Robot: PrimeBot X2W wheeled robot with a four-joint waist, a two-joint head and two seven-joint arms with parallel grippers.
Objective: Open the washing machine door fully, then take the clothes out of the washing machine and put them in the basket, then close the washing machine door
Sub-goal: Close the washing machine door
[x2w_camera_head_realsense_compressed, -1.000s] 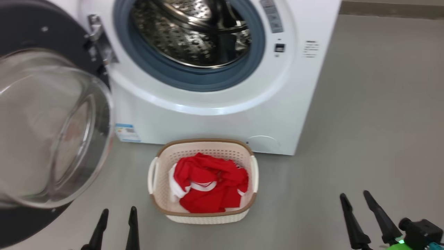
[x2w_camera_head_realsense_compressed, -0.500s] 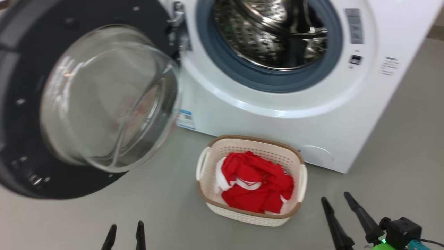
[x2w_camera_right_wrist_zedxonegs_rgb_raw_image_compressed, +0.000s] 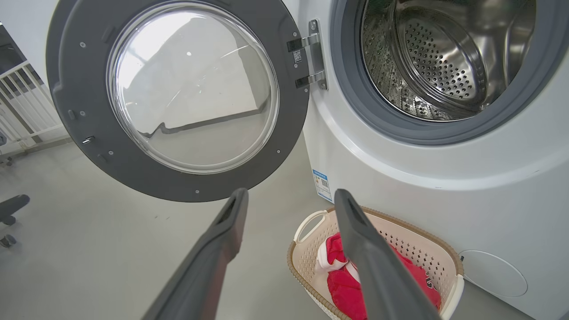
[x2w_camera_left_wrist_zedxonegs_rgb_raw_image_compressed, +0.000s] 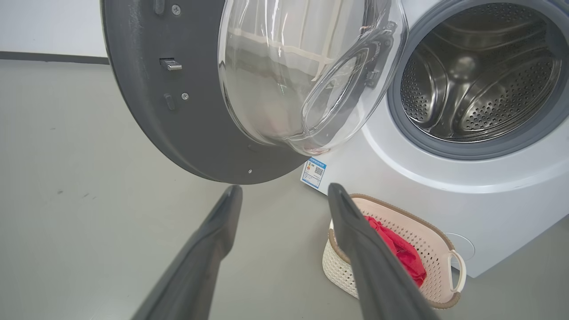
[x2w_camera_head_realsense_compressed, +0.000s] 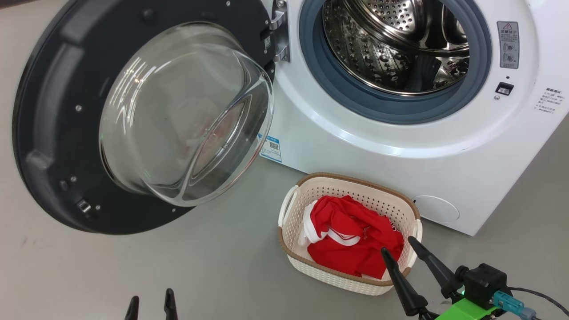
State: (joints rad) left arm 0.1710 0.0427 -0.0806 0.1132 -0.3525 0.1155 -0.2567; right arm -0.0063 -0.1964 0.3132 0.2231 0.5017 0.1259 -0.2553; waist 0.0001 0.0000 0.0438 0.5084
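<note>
The washing machine point(x2w_camera_head_realsense_compressed: 400, 146) stands with its steel drum point(x2w_camera_head_realsense_compressed: 395, 44) bare, no cloth showing inside. The washing machine door point(x2w_camera_head_realsense_compressed: 58, 120) hangs swung wide to the left, its glass bowl point(x2w_camera_head_realsense_compressed: 186, 111) bulging toward me. The basket point(x2w_camera_head_realsense_compressed: 311, 200) sits on the floor before the machine and holds the clothes point(x2w_camera_head_realsense_compressed: 351, 231), red fabric with white trim. My right gripper point(x2w_camera_head_realsense_compressed: 400, 246) is open, its tips over the basket's near right rim, nothing between the fingers. My left gripper point(x2w_camera_head_realsense_compressed: 151, 300) is open at the bottom edge, well below the door. In the wrist views: door point(x2w_camera_left_wrist_zedxonegs_rgb_raw_image_compressed: 186, 115), basket point(x2w_camera_right_wrist_zedxonegs_rgb_raw_image_compressed: 400, 235).
Grey floor point(x2w_camera_head_realsense_compressed: 178, 266) spreads between the door and the basket. A blue label point(x2w_camera_head_realsense_compressed: 270, 149) sits low on the machine's front. In the right wrist view a white railing point(x2w_camera_right_wrist_zedxonegs_rgb_raw_image_compressed: 22, 102) and a dark chair base point(x2w_camera_right_wrist_zedxonegs_rgb_raw_image_compressed: 11, 209) stand at the far left.
The head camera has swung left, so the whole picture shifted right. My right gripper now sits nearer the basket, its tips over the rim. The left gripper shows lower.
</note>
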